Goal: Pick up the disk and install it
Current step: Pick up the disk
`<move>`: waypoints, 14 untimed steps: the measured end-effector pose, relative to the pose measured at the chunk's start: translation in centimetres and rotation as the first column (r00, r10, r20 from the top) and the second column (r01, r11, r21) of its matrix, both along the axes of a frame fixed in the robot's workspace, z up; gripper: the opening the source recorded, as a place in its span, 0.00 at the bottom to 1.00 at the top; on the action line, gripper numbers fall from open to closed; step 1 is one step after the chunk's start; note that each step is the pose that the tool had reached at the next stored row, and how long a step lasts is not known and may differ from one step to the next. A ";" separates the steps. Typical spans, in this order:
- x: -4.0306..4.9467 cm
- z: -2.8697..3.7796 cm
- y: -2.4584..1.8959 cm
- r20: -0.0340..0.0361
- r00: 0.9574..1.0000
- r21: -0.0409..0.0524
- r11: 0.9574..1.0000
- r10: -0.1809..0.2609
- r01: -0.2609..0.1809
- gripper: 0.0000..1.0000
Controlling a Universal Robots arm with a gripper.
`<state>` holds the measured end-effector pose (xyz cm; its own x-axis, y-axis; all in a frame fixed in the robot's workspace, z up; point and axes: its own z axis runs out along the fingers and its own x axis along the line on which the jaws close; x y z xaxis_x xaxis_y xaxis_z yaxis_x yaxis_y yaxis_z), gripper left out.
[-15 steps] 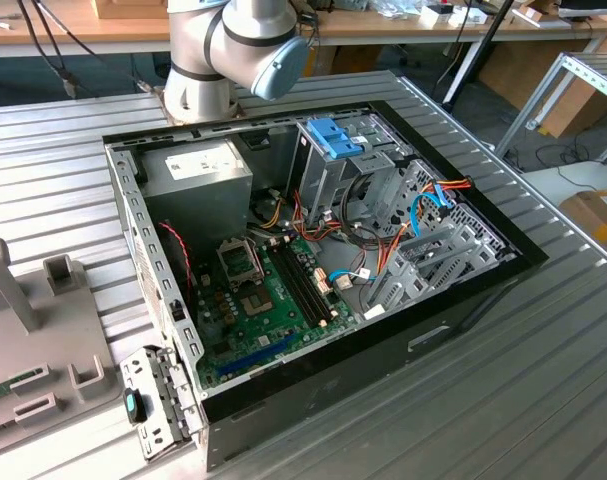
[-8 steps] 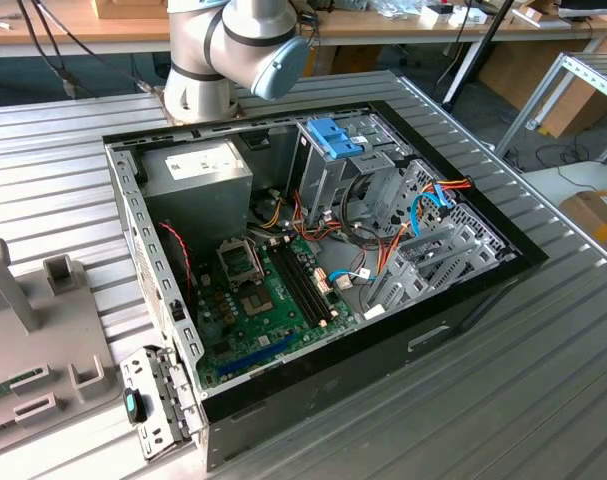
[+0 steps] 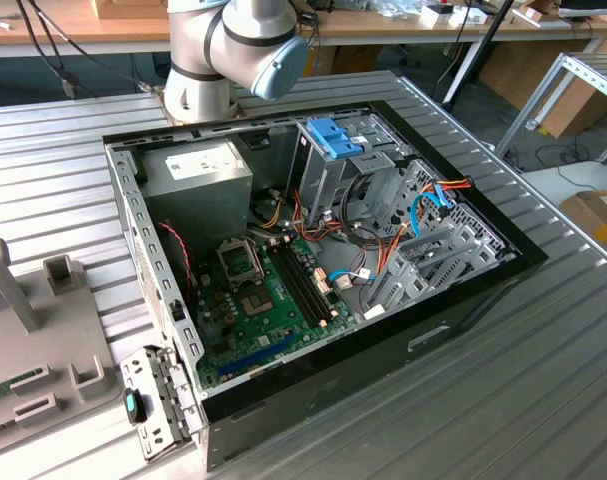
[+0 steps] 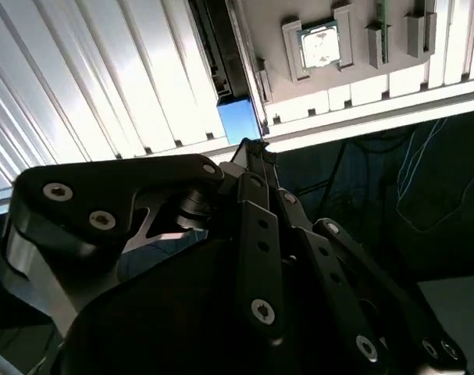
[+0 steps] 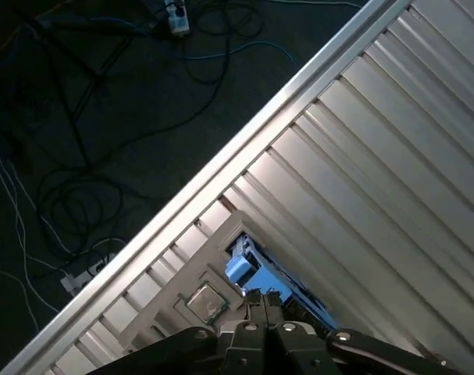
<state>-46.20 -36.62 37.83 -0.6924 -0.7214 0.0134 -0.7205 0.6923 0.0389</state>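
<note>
Exterior view: the computer case (image 3: 523, 258) is laid on its side mid-table, open face up, presumably so the bays can be reached from above. The silver drive cage (image 3: 323, 185) with its 2 blue clips (image 3: 333, 135) sits at the case's far side, near the arm (image 3: 238, 45), whose base is mounted at the far edge of the table (image 3: 543, 400). A grey fixture (image 3: 43, 340) is set at the table edge on the exterior view's left, apart from the case. It is likely used to present parts in known poses.

Second wrist view: the gripper (image 4: 254, 148) is seen from behind, links converged, jaws drawn together with no gap visible. The disk (image 4: 238, 119) is found below the tips. Its dark narrow body runs along the side of the grey fixture (image 4: 276, 31), blue end tab toward the table's edge rail. The tab end is probably turned outward so it can be reached first. The tab is not pinched, merely neared. A processor chip (image 4: 319, 44) is seated in 1 fixture pocket beside the disk.

First wrist view: the gripper (image 5: 258, 298) is closed up above the disk (image 5: 240, 267), with the blue rail running behind the tips and the processor chip (image 5: 205, 302) just beside. Both fixture and disk are placed close to the table edge, with floor cables (image 5: 73, 203) beyond it. Judged stage: pick-up step, install not done. The disk is at the fixture, well apart from the case.
</note>
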 end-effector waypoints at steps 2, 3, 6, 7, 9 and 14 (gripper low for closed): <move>0.00 -0.01 0.00 0.000 0.998 0.000 0.998 0.060 -0.060 0.11; 0.00 -0.01 0.00 0.000 0.997 0.000 0.997 0.079 -0.079 0.11; 0.00 -0.02 0.00 0.000 0.989 0.000 0.989 0.149 -0.149 0.11; 0.00 -0.02 0.00 0.000 0.986 0.000 0.986 0.165 -0.165 0.11; 0.00 -0.02 0.00 0.000 0.985 0.000 0.985 0.171 -0.171 0.11; 0.00 -0.02 0.00 0.000 0.985 0.000 0.985 0.172 -0.172 0.11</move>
